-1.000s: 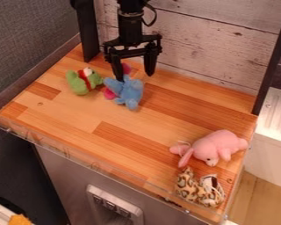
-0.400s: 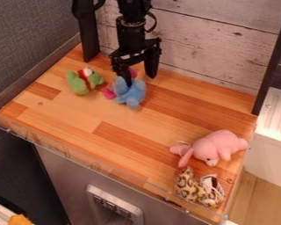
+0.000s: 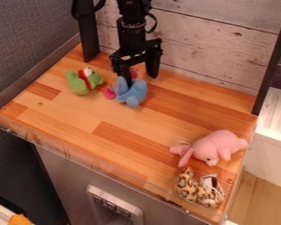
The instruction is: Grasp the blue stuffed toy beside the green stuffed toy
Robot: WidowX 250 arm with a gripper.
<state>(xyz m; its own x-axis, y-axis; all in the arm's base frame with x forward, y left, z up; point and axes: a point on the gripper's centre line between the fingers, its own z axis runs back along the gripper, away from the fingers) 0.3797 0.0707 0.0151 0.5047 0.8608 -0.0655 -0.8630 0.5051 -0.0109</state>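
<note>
The black gripper hangs down at the upper middle of the camera view, its two fingers apart. Its left finger comes down against the blue plush toy, which has pink ears or patches at its left and upper side. The other finger stands to the right, beside the toy's upper right. Left of the blue toy lies a green plush toy with red and white on it. A pink plush toy rests at the lower right, and a leopard-spotted plush toy lies just below it.
The wooden work surface has a clear low guard along its front edge. A whitewashed plank wall stands behind, with a black post at the back left and another at the right.
Since a second ago the gripper has turned somewhat and its left finger has shifted slightly right and down. The blue toy has moved a little to the right.
</note>
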